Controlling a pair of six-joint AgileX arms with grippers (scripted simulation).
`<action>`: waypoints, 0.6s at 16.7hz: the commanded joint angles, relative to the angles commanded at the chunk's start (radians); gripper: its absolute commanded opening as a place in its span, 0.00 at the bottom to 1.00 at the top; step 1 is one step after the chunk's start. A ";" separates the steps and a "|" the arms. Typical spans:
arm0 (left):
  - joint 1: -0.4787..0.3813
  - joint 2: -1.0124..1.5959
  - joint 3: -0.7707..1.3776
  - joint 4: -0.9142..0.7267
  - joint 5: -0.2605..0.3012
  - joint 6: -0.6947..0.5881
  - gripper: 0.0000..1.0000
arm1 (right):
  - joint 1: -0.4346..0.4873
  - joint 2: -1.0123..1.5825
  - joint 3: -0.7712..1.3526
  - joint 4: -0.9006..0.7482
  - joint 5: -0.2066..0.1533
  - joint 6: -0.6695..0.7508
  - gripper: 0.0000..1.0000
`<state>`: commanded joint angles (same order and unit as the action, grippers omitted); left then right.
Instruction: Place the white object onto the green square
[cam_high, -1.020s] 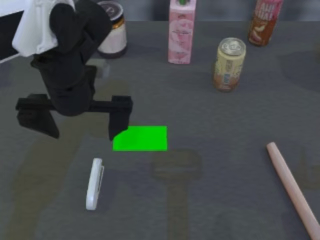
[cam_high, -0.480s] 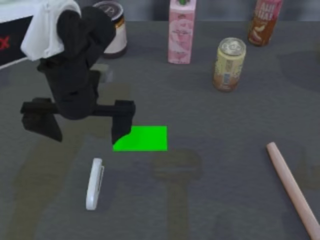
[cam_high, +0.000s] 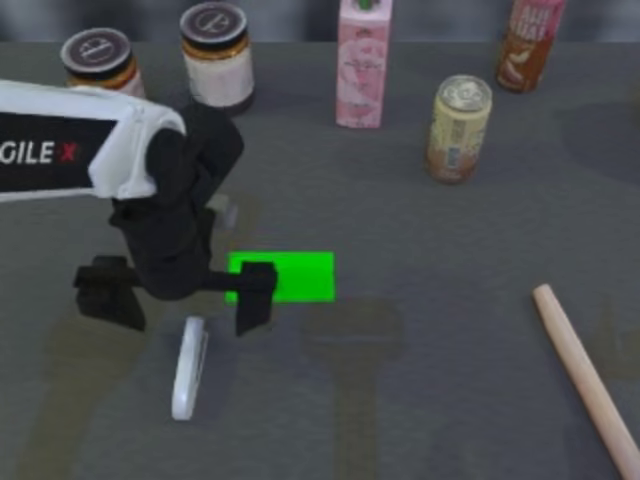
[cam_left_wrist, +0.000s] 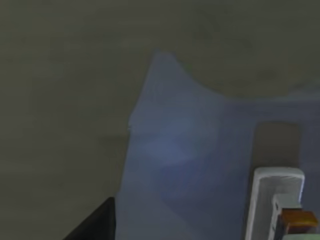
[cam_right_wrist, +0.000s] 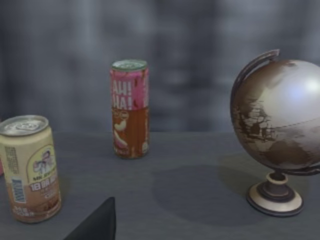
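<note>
From above, the left end effector (cam_high: 180, 298) hangs over the near-left part of the bench (cam_high: 430, 230) with its two fingers spread wide, holding nothing. They straddle the far tip of the white object (cam_high: 188, 368), which lies flat along its length, near the green square (cam_high: 285, 277) but just short of its near-left corner and apart from it. That spread looks chosen to take the slim piece across its narrow width, so I judge this to be the approach to a grasp, with contact not yet made. One finger overlaps the square's left edge, hiding a little of it. Two jars (cam_high: 215, 55), a pink carton (cam_high: 363, 62), two cans (cam_high: 458, 128) and a tan rod (cam_high: 588, 378) stand or lie well clear.

The left wrist camera looks straight at the bench and catches one end of the white object (cam_left_wrist: 276, 205) at the frame's edge, showing the arm is not yet centred over it.

The right wrist camera faces the far cans (cam_right_wrist: 129, 115) and a globe (cam_right_wrist: 277, 132). The right end effector shows only as a dark tip (cam_right_wrist: 95, 225), so I cannot tell its state. That arm seems parked off to the right, out of the overhead view.
</note>
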<state>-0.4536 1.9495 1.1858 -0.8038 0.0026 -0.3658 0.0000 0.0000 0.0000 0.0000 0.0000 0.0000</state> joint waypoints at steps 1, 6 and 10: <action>0.000 0.005 -0.009 0.012 0.000 0.000 1.00 | 0.000 0.000 0.000 0.000 0.000 0.000 1.00; 0.000 0.006 -0.010 0.014 0.000 0.000 0.92 | 0.000 0.000 0.000 0.000 0.000 0.000 1.00; 0.000 0.006 -0.010 0.014 0.000 0.000 0.62 | 0.000 0.000 0.000 0.000 0.000 0.000 1.00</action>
<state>-0.4537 1.9554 1.1757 -0.7902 0.0027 -0.3659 0.0000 0.0000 0.0000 0.0000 0.0000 0.0000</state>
